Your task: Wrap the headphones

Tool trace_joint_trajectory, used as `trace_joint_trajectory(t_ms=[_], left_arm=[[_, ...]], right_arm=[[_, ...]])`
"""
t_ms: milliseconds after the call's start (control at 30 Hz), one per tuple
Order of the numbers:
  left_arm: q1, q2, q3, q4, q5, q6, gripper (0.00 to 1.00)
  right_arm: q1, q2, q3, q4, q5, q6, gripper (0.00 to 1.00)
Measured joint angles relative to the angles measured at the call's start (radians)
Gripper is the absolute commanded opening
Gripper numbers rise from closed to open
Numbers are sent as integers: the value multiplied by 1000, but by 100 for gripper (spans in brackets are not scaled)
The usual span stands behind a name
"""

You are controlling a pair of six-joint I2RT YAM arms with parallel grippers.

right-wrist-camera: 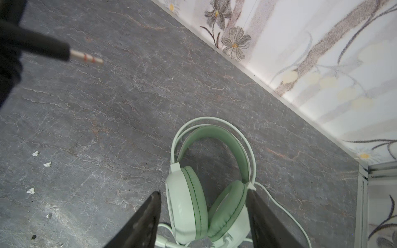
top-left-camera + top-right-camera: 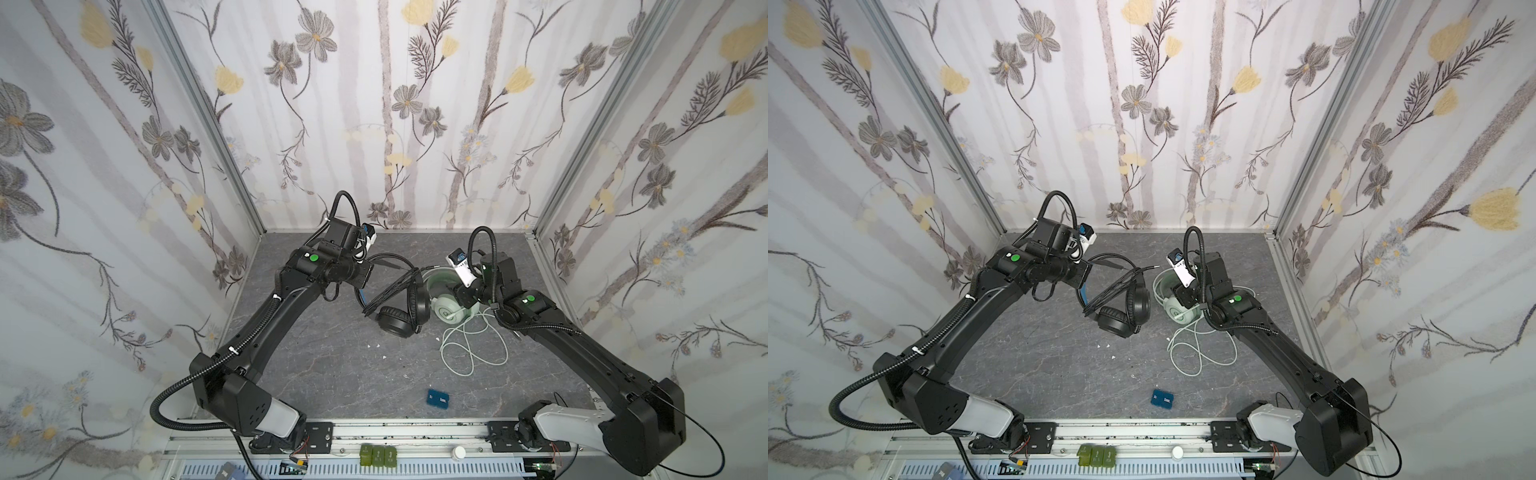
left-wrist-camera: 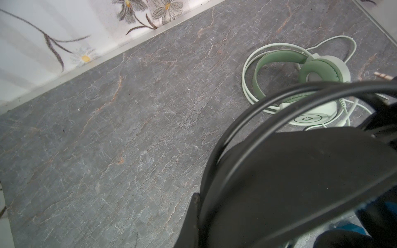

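The black headphones hang tilted over the table's middle, ear cups low. My left gripper is shut on their headband, with one finger showing beside it. The black cable runs in loops along the band and its plug sticks out free. The mint-green headphones lie on the table to the right. My right gripper stands open, one finger on each side of the two ear cups. Their pale cable lies in loose loops in front.
A small blue box lies near the table's front edge. White scraps dot the grey marbled table. Flowered walls close the back and both sides. Green blocks and a white cap sit on the front rail.
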Motion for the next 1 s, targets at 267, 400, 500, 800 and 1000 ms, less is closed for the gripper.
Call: trace_joint_trajectory(t_ms=[267,400,500,800,1000], left_arm=[[98,64,-33,23,-31,-124,0],[160,118,-48,87,-69,-229,0],[201,176,-51,151,-72,-306,0],[259,408,19,235,-77,-471,0],[279,556,130,254,-72,-543,0]], right_arm=[[-7,-51,-3,25,6,28,91],[-7,-58,25,38,11,47,97],[-7,-58,40,40,11,57,100],[-6,-73,44,84,11,117,100],[-6,-92,37,127,30,171,100]])
